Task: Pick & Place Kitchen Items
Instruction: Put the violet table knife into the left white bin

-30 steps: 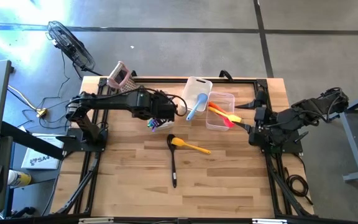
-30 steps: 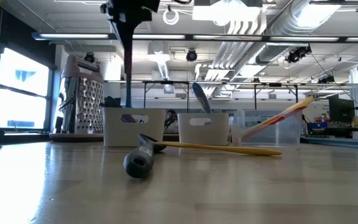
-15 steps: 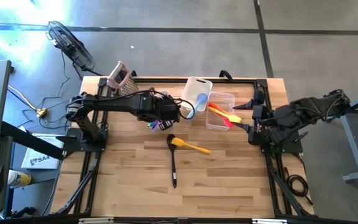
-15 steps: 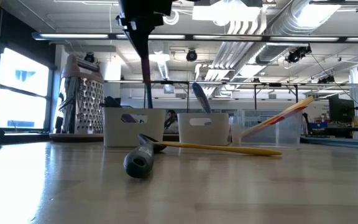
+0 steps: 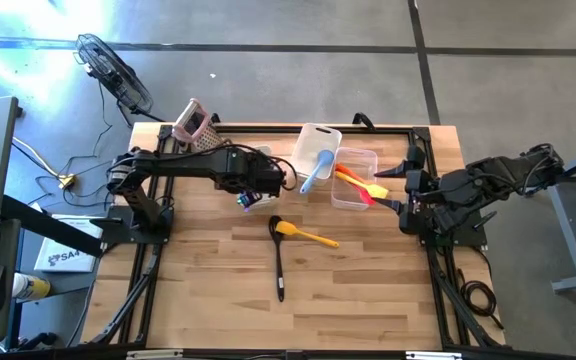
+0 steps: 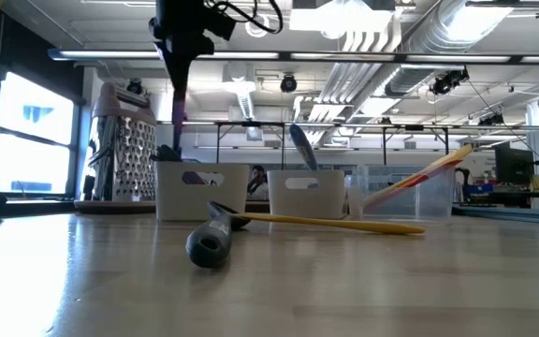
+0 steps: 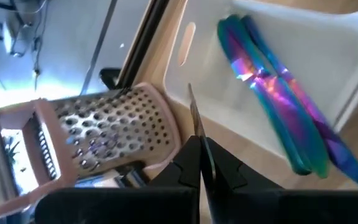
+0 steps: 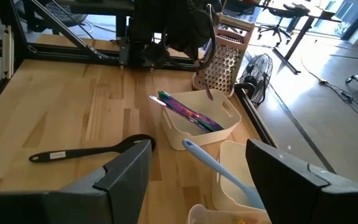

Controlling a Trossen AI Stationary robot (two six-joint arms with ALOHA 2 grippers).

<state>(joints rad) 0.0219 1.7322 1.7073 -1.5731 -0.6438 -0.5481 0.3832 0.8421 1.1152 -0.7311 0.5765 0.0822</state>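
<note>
My left gripper (image 5: pixel 261 182) is high over the left white tub (image 6: pixel 199 192), shut on a slim purple utensil (image 6: pixel 177 98) that hangs above the tub. In the tub lie iridescent purple-blue-green utensils (image 7: pixel 278 93). A blue spatula (image 5: pixel 318 168) leans in the middle white tub (image 5: pixel 318 138). Yellow, red and orange utensils (image 5: pixel 360 184) lie in the clear tub (image 5: pixel 368 158). A black spoon (image 5: pixel 278 255) and a yellow spatula (image 5: pixel 308 236) lie flat on the table. My right gripper (image 8: pixel 207 180) is open and empty at the table's right edge. My left gripper pinches the utensil's upper end (image 7: pixel 194 127) between its two fingers, which point down from above. The utensil hangs straight below the fingers, clear of the tub; its lower end (image 8: pixel 209 94) is above the tub's rim.
A pink-topped metal grater (image 5: pixel 196 122) stands at the far left, just beyond the left tub. A fan (image 5: pixel 113 65) stands on the floor beyond the table. The black frame rails (image 5: pixel 408 130) run along the table's far and side edges. Bare wood (image 5: pixel 348 300) lies toward the near edge.
My left gripper has swung a little toward the table's right edge and then back toward the left, staying high over the left tub and shut on the hanging utensil.
</note>
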